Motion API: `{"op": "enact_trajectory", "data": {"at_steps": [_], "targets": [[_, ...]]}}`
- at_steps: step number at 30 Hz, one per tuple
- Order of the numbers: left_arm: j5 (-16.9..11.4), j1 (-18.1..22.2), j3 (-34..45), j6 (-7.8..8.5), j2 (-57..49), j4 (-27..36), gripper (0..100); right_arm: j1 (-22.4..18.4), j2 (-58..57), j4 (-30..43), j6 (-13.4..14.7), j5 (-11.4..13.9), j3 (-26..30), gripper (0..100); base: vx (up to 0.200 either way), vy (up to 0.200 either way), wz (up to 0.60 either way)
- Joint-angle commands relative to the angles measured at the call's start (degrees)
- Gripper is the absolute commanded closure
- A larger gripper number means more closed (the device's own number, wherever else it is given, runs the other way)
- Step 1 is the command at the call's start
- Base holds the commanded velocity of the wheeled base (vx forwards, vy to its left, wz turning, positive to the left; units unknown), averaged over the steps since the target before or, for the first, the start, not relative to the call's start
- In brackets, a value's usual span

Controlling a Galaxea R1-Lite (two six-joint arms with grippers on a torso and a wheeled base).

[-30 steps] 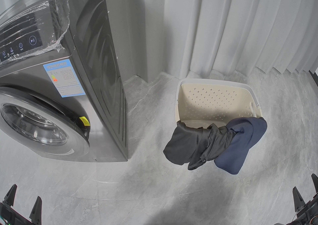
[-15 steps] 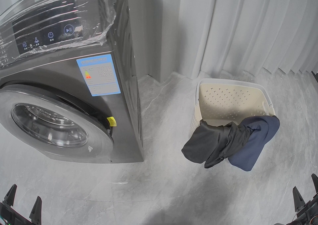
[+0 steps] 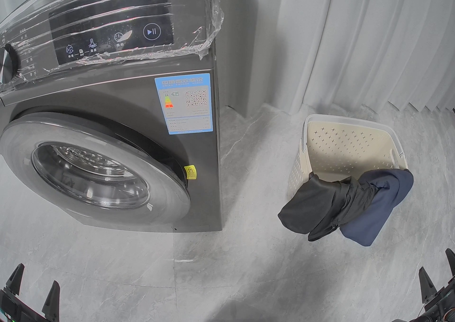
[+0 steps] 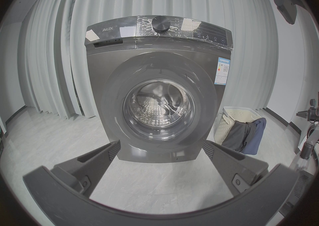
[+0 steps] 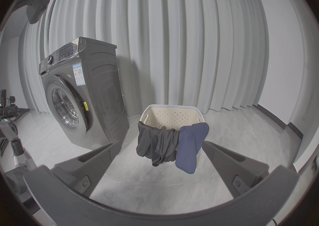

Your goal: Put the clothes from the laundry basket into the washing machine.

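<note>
Washing machine (image 3: 118, 100) with blue label (image 3: 184, 103)

Glossy metal washer (image 3: 128, 100), plastic basket (image 3: 351, 148) & matt cloth clothes (image 3: 332, 204).

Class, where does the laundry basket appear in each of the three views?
Head view: laundry basket on the floor, right of the washing machine.
Left wrist view: basket beside the machine's labelled corner.
Right wrist view: basket beside the machine, before the curtain.
Shared landmark: the washing machine.
</note>
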Motion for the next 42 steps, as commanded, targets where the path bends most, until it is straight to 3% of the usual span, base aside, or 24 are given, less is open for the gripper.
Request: {"op": "enact_trajectory", "data": {"at_steps": [1,39,42], "targets": [[0.0,0.0,1.0,-0.01,-0.9,0.0,0,0.0,-0.5,0.0,0.0,0.0,1.0,0,0.0,0.2,0.0],[0.1,0.0,1.0,0.16,-0.9,0.0,0,0.0,-0.4,0.0,0.0,0.0,1.0,0,0.0,0.2,0.0],[0.1,0.0,1.0,0.25,-0.9,0.0,0,0.0,-0.4,0.0,0.0,0.0,1.0,0,0.0,0.0,0.0]]}}
